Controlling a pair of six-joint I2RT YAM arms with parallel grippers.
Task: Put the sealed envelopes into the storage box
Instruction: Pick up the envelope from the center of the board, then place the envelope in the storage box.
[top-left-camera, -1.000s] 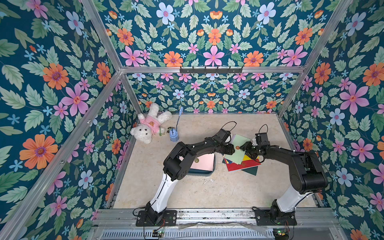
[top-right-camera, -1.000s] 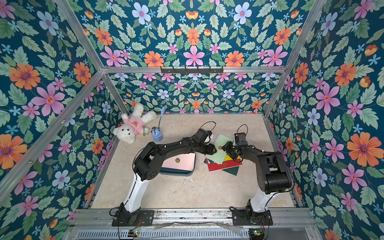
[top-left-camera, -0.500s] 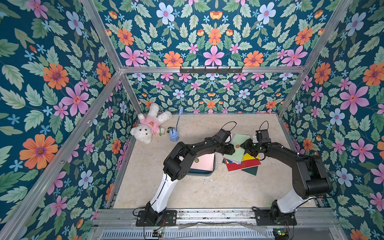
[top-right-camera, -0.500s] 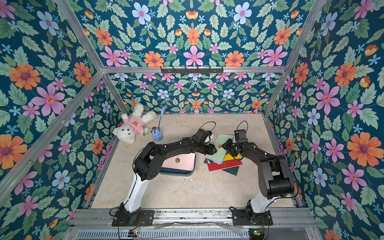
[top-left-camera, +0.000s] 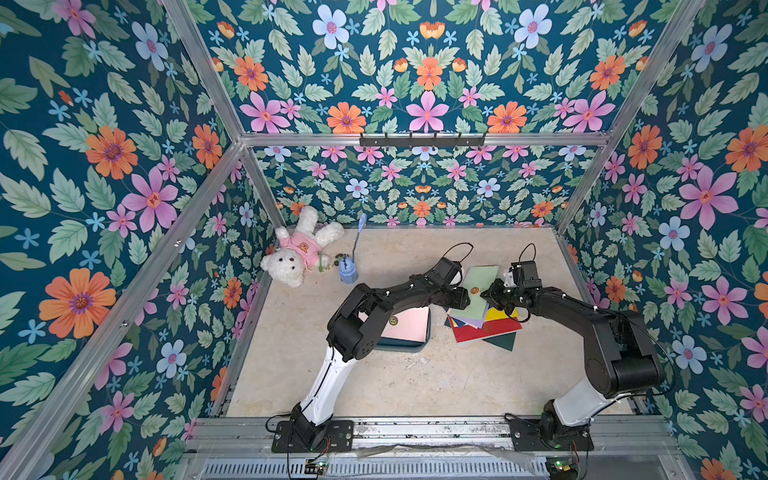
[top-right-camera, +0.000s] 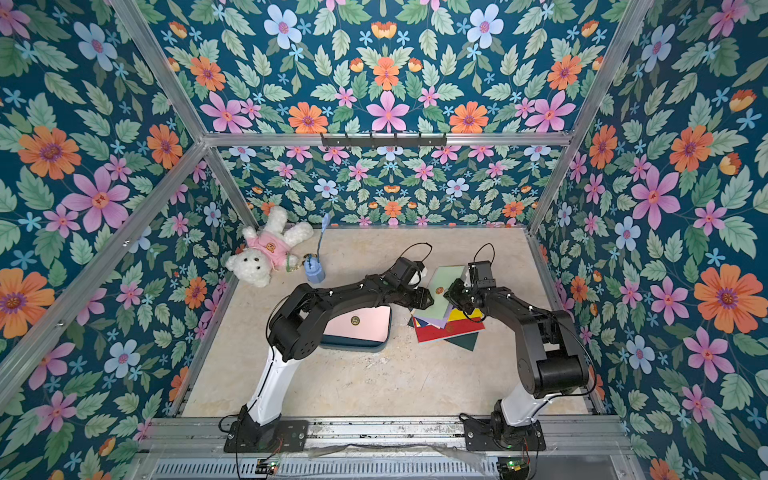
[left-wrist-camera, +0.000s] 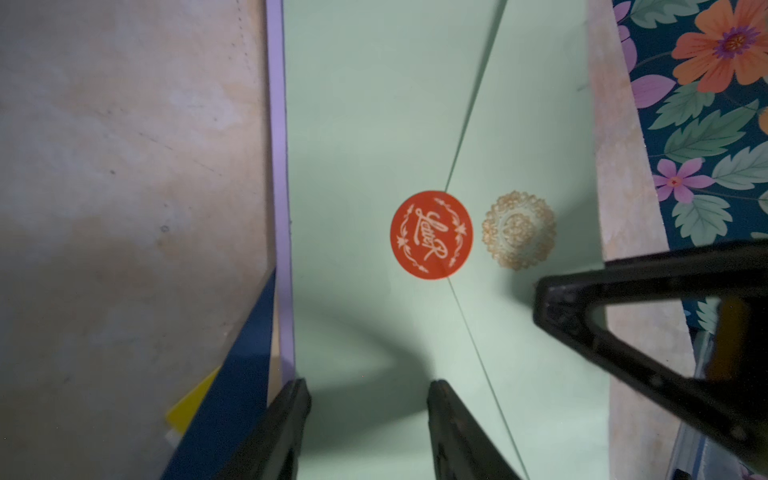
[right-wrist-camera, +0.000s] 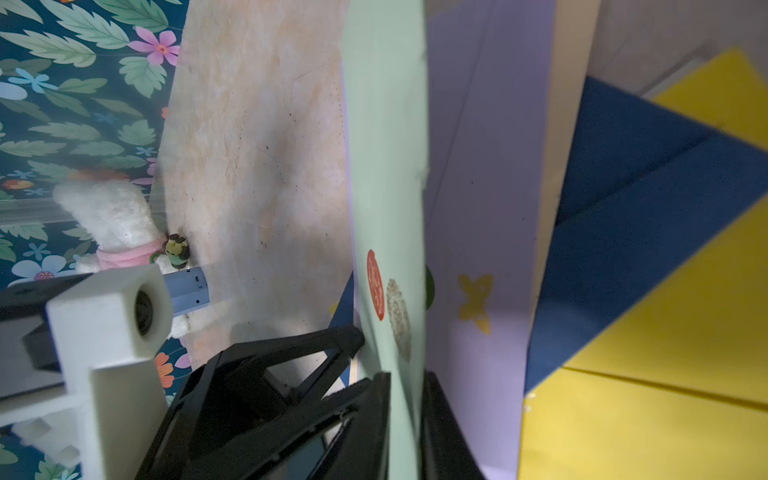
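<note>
A light green envelope (top-left-camera: 482, 282) with a red round seal (left-wrist-camera: 431, 235) tops a fanned pile of lilac (top-left-camera: 467, 321), yellow (top-left-camera: 500, 313), red (top-left-camera: 482, 331) and dark green (top-left-camera: 505, 343) envelopes at mid right. My right gripper (right-wrist-camera: 405, 382) is shut on the light green envelope's (right-wrist-camera: 386, 166) edge, which stands raised off the lilac one (right-wrist-camera: 478, 208). On the opposite side my left gripper (left-wrist-camera: 368, 386) is open, its fingertips low over that envelope (left-wrist-camera: 374, 124). The dark teal storage box (top-left-camera: 405, 345) lies left of the pile, a pink envelope (top-left-camera: 407, 326) inside, partly under my left arm.
A white teddy bear in a pink shirt (top-left-camera: 297, 253) and a small light-blue cup (top-left-camera: 348, 272) holding a blue stick sit at the back left. Floral walls close in on three sides. A navy envelope (right-wrist-camera: 644, 187) shows in the pile.
My right gripper has shut on the light green envelope's edge, having been open a second ago. The left gripper and arm have stayed in place.
</note>
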